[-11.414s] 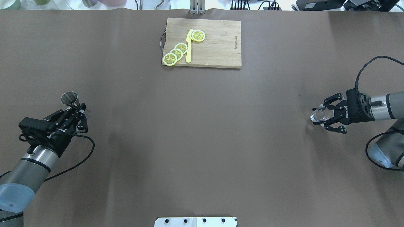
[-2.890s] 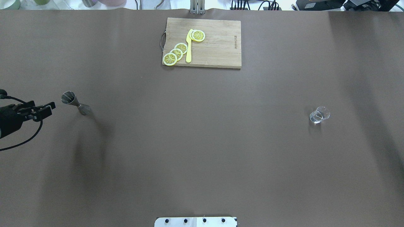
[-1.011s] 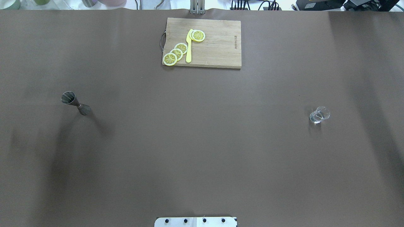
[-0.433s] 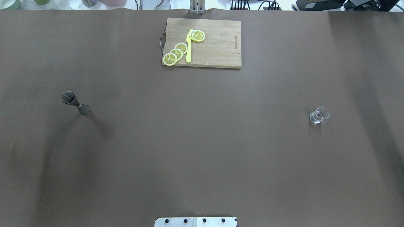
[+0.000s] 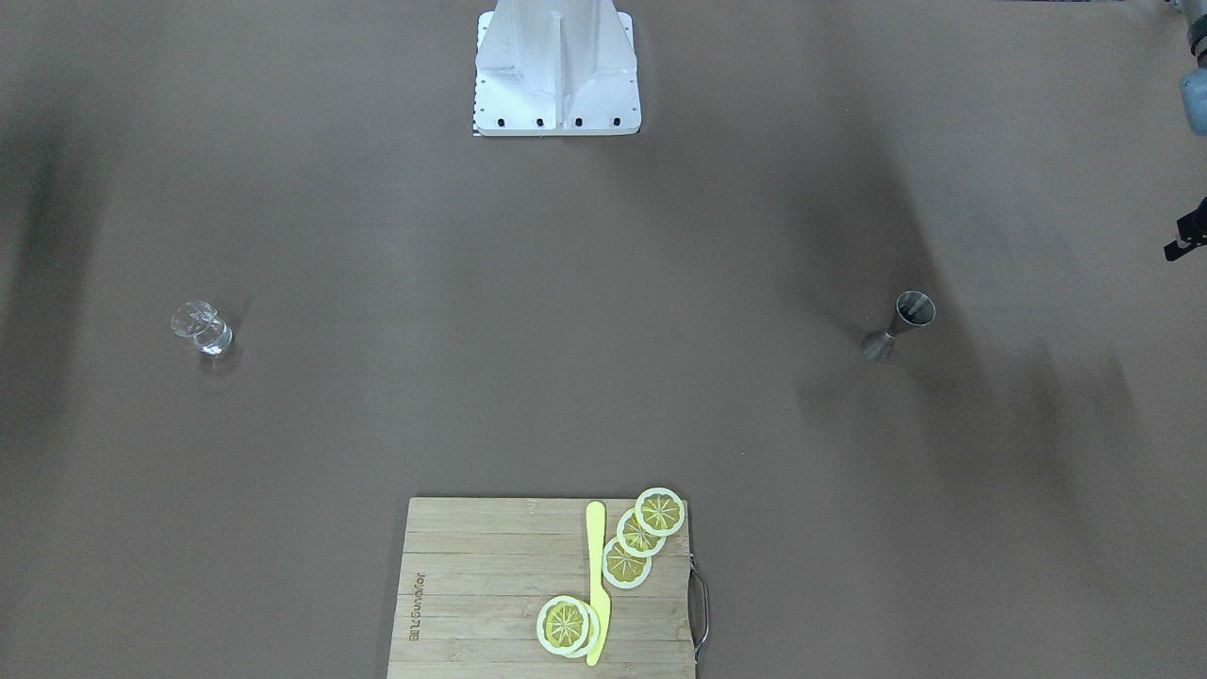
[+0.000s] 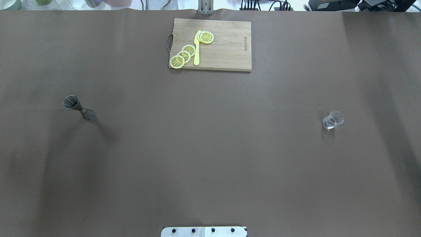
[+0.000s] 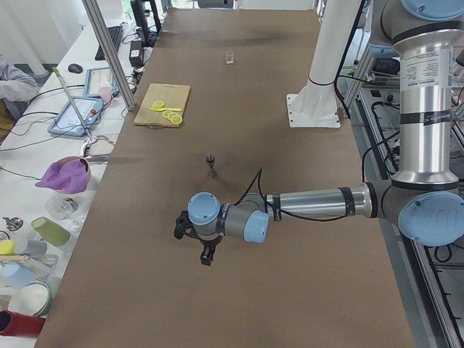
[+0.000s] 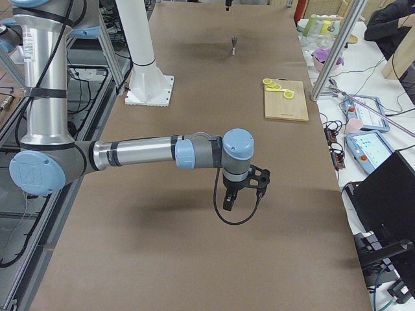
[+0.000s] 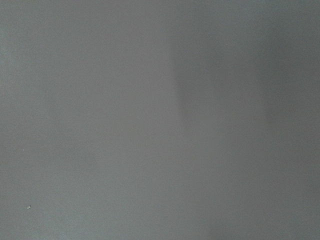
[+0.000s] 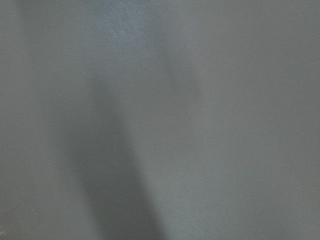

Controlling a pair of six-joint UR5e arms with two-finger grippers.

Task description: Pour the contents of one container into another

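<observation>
Jigger (image 6: 79, 109) stands upright, mouth up, on the table's (image 6: 210, 148) left side; glass (image 6: 332, 119) upright at right. Both sit well apart from left gripper (image 7: 194, 245) and right gripper (image 8: 243, 199); both jaws are open.

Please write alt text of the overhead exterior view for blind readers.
A metal jigger stands left and a clear glass right on a brown table; beyond lies a cutting board with lemon slices and a yellow knife.
</observation>
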